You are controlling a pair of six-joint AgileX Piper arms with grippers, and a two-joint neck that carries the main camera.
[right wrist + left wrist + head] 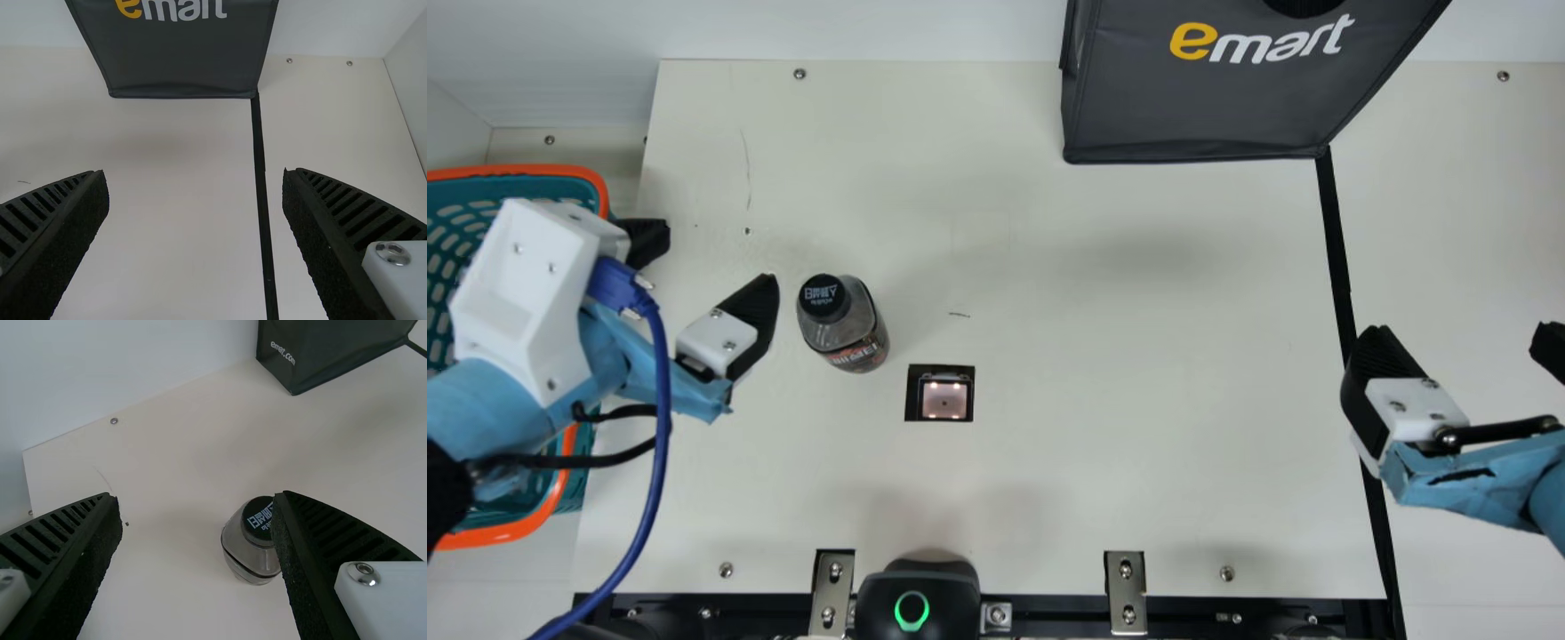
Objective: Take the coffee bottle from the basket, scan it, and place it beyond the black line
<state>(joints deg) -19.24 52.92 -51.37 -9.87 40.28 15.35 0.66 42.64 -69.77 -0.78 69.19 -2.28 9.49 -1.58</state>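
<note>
My left arm (471,400) wears pale blue wrapping (600,342), a faceted white housing (525,284), a thick blue cable (663,391) and black leads (596,460). My ribbed black fingers (756,307) join white blocks (710,332) with silver screws (729,346). Blue wrapping on my right arm (1549,498) bears a black streak (1461,476).

From left wrist, looks past two ribbed fingers (67,533), spread apart, onto cream table (167,587); catches coffee bottle (245,550), upright, partly behind one finger; takes in dark bag (333,350) and black line (417,348) beside it.
</note>
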